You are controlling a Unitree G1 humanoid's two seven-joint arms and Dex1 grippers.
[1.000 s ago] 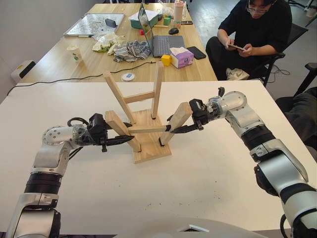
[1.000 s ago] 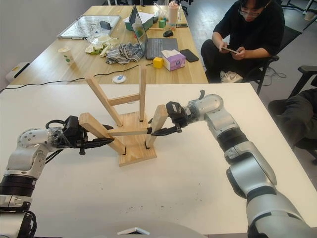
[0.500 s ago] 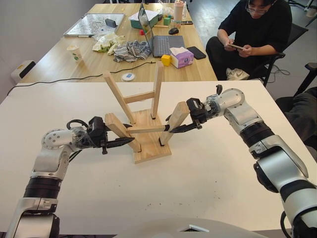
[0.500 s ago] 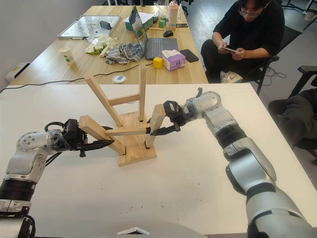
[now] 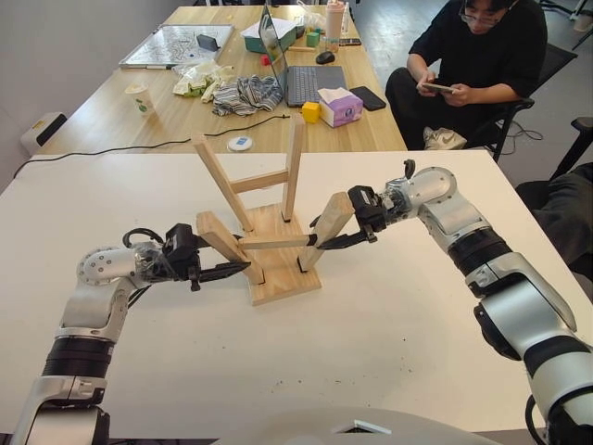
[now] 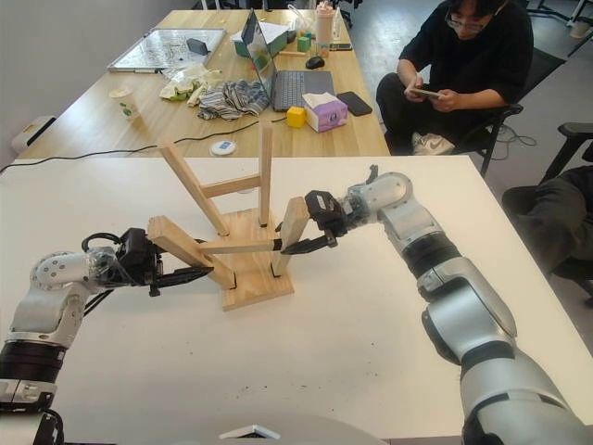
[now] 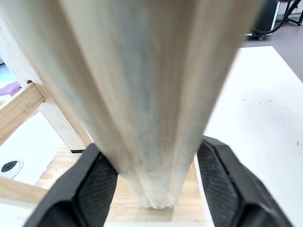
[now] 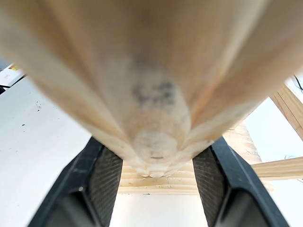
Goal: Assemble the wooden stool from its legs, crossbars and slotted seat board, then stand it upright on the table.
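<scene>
The left gripper point(image 5: 243, 269) is clamped on one near leg point(image 5: 222, 243) and the right gripper point(image 5: 324, 243) on the other leg point(image 5: 331, 221), with the crossbar point(image 5: 273, 241) between them. The seat board point(image 5: 283, 283) lies just below both (flat on the table). Both legs should be pressed down evenly, so that neither end jams in its slot.

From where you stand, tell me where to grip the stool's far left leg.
Likely grip the far left leg above its crossbar, coming from the robot's left: it leans outward, that stretch is bare, and the crossbar blocks the inner face.
</scene>
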